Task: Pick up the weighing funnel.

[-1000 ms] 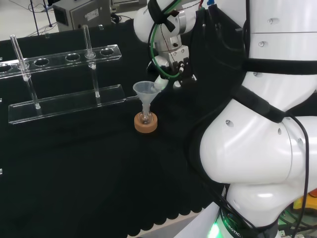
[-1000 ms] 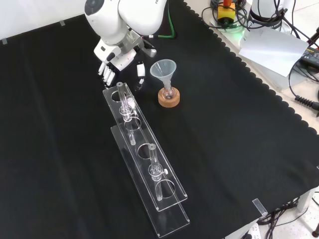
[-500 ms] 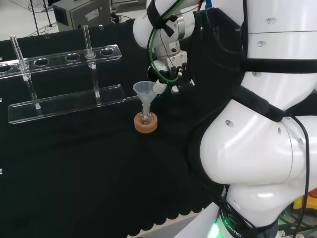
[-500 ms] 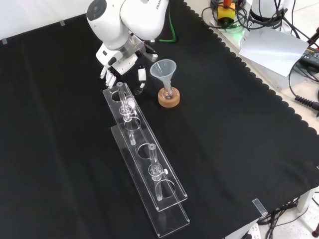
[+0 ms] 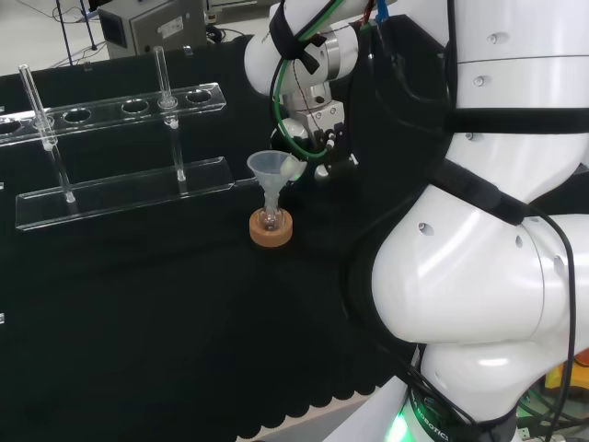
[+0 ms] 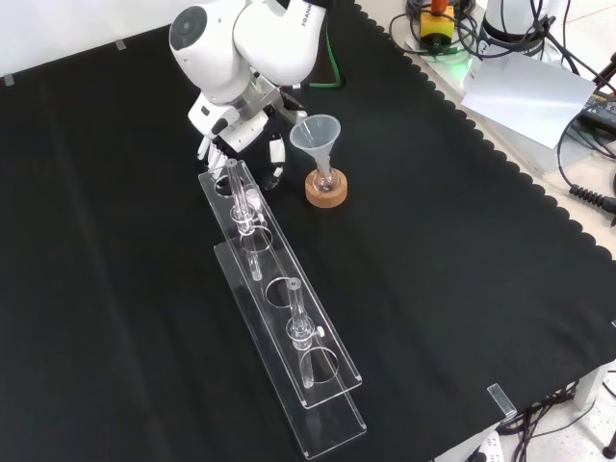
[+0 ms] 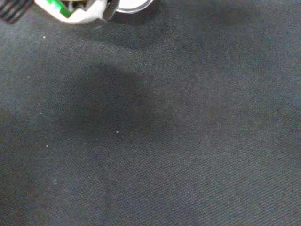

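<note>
Clear acrylic comes first. In the front view the test-tube rack [image 6: 270,267] runs from 5 o'clock, nearest the camera, up to 11 o'clock. It carries one upright tube [image 6: 297,310] at its middle and another, the far tube [image 6: 234,188], at its far end. That far end sits just below the hand's fingers [image 6: 207,147]. I judge that a drop or a sweep toward 6 o'clock could knock the far tube or shove the rack.

At 3 o'clock from the hand [image 6: 236,125] the funnel [image 6: 316,135] stands mouth up in its small flask on the cork ring [image 6: 326,190]. The thumb [image 6: 277,152] hangs just beside its rim, so a sideways reach might tip the funnel off the ring. The head view also has the hand [image 5: 317,133] close behind the funnel's mouth.

The hand is open, with the fingers fairly straight and the thumb spread apart, and I see nothing held. I cannot tell where the weighing funnel lies. A clear piece on the black cloth [image 6: 462,289] could be nudged away rather than grasped.

At 12 o'clock beyond the hand is the arm's white link [image 6: 241,34]. Off the cloth at 2 o'clock lie a sheet of paper [image 6: 525,91] and cables, well apart from the hand.
</note>
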Motion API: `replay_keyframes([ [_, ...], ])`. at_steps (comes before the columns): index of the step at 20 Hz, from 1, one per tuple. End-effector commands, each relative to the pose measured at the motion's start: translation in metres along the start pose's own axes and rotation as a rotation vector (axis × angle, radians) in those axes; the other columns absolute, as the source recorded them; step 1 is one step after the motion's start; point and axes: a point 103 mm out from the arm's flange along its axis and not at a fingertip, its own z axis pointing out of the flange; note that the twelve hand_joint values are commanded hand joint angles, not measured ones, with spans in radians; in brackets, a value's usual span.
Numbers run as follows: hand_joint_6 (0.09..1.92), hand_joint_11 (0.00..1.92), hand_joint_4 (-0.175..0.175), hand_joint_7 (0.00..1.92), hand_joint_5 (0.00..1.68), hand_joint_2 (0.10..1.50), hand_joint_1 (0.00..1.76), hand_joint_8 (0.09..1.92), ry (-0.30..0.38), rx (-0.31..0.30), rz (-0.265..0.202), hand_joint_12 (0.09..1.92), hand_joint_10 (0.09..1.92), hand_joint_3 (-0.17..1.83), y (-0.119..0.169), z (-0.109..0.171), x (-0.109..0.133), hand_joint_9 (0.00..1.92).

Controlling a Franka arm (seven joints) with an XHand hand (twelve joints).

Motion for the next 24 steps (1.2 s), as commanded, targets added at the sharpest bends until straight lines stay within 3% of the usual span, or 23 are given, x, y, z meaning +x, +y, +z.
replay_keyframes([
  [1, 0.74, 0.51, -0.052, 0.61, 0.57, 0.60, 0.85, 0.70, 0.005, 0.006, 0.001, 1.28, 0.55, 0.62, 0.000, 0.001, 0.001, 0.82],
  [24, 0.78, 0.52, -0.049, 0.61, 0.60, 0.60, 0.86, 0.71, -0.014, 0.001, -0.023, 1.28, 0.56, 0.63, 0.011, 0.011, 0.015, 0.82],
])
